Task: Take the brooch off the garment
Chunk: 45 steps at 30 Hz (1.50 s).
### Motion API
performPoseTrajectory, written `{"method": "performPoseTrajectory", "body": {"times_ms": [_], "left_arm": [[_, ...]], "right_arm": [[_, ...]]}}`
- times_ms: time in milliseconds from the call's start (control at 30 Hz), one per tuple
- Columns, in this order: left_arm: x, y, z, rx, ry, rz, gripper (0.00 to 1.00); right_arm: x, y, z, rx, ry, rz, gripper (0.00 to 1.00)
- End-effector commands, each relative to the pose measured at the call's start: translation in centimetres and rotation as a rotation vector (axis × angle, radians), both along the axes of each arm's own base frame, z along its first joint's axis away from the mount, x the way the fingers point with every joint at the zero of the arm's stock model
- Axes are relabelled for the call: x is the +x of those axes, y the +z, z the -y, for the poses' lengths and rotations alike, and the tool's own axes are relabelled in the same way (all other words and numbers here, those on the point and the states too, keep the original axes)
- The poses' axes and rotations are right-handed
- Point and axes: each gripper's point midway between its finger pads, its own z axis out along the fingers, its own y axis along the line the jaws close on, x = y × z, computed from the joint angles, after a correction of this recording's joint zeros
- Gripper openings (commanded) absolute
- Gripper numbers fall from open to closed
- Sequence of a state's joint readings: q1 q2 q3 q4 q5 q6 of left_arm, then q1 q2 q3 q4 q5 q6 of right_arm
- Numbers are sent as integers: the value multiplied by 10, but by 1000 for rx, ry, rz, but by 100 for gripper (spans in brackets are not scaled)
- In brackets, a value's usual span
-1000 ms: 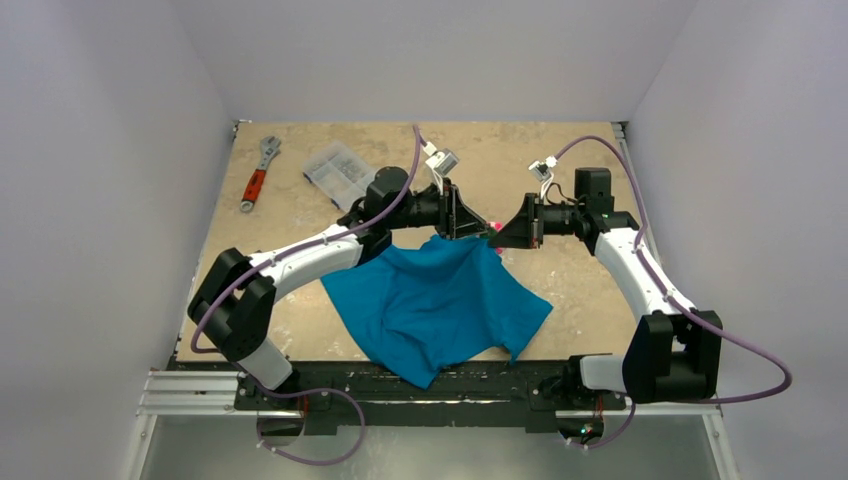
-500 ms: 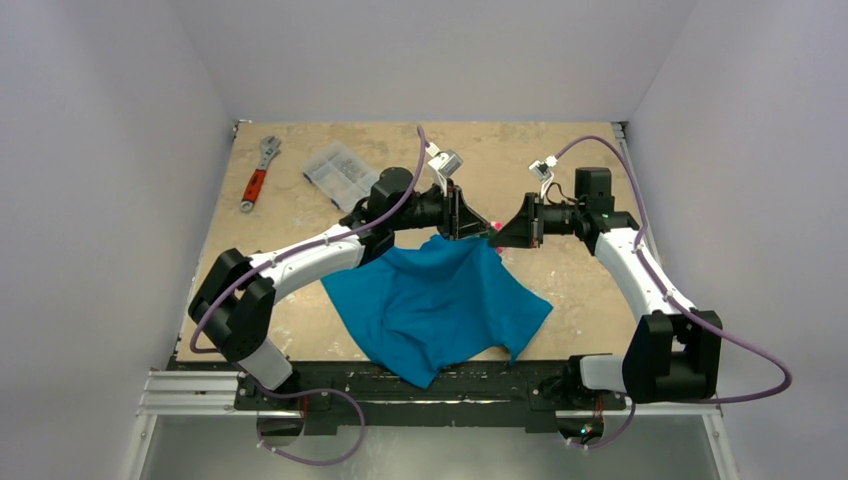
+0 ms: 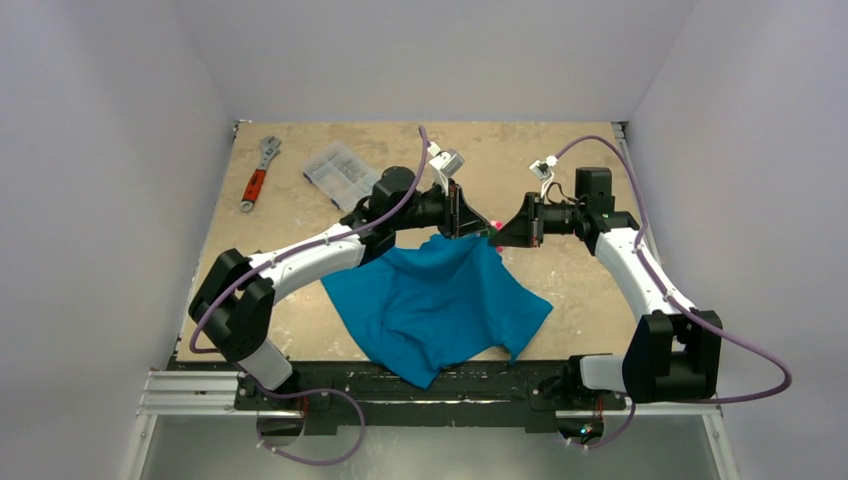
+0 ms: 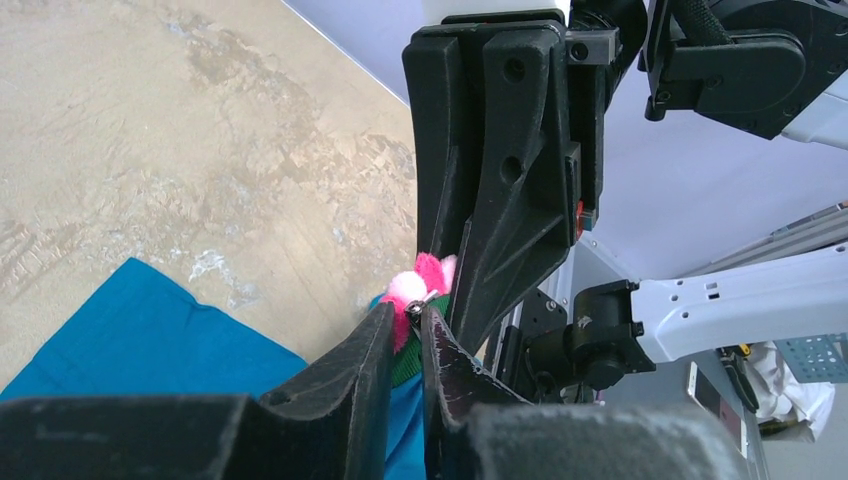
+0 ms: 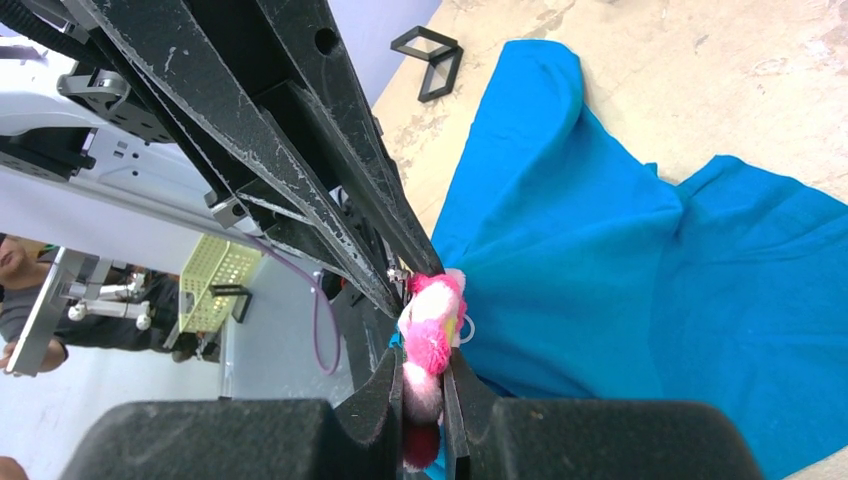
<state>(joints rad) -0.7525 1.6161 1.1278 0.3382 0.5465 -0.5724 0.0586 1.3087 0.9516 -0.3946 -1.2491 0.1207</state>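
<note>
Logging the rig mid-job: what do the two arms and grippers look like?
The left arm and right arm have white shells with black joints and bases. A purple cable loops along each. The left gripper and right gripper have black tapered fingers, scuffed pale at the edges.

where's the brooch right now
Top view: the brooch sits near centre, at the raised far peak of the shirt, pinched where the jaws of the left arm and right arm meet.

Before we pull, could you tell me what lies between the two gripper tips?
The brooch: its pink fluff sits where the left gripper and right gripper meet, at the garment's raised peak. Both wrist views show it plainly.
</note>
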Motion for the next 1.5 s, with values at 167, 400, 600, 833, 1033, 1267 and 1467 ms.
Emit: {"method": "performPoseTrajectory", "body": {"times_ms": [167,400,600,833,1033,1267,1467], "left_arm": [[-17,23,6,-103,-102,72,8],[-21,36,2,-169,-131,72,28],[-14,39,-13,-170,-121,82,32],[-21,35,-14,-161,-146,92,35],[-19,35,-3,-150,-128,74,35],[-12,33,1,-156,-103,45,26],[-10,24,1,-137,-85,14,17]], "right_arm": [[-3,32,-6,65,60,88,0],[-6,31,-6,72,71,93,0],[-8,31,-5,69,82,102,0],[-8,30,-5,68,81,104,0],[-8,31,-5,68,81,103,0],[-10,33,-5,72,86,112,0],[-12,36,-6,75,90,125,0]]}}
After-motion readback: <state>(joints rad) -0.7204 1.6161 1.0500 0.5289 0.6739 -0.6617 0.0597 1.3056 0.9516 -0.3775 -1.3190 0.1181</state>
